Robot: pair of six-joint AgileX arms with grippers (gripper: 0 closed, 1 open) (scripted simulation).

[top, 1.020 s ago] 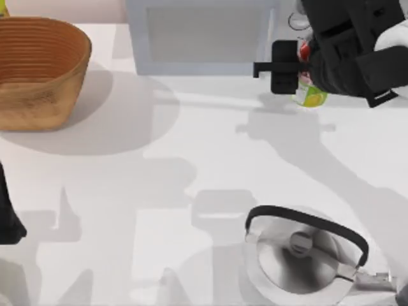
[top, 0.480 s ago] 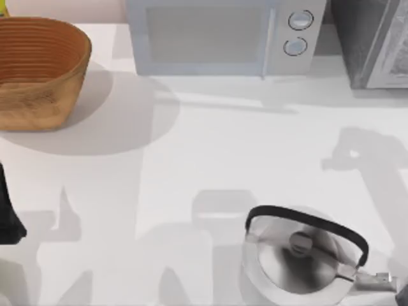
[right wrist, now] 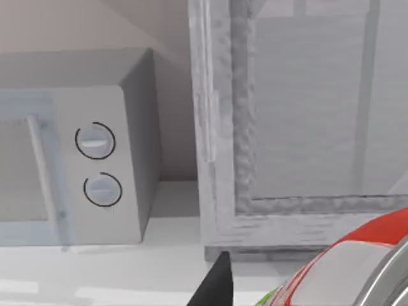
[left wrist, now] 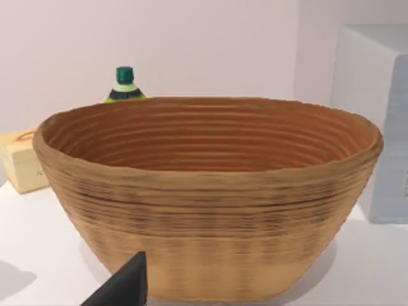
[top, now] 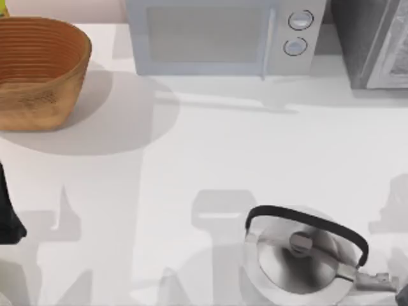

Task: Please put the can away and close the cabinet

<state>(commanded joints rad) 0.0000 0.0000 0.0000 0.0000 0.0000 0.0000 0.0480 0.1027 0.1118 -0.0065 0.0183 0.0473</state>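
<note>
Red-labelled silver-topped can (right wrist: pixel 357 268) sits right up against the right pincer, facing the grey cabinet (right wrist: pixel 299 127) far right on the white worktop (top: pixel 255 153); can't tell if it's clenched. Stowing and closing both look undone.

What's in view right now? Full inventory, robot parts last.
basket: 1, brown woven, table's back left
microwave: 1, pale grey with two round knobs, back centre
cabinet: 1, grey, back right beside the microwave
kettle: 1, silver with black handle, front right
can: 1, red with silver top, close to the right wrist camera, facing the cabinet
bottle: 1, green cap, behind the basket
box: 1, pale yellow, beside the basket
table: 1, white
left arm: 1, black, at the table's left edge
</note>
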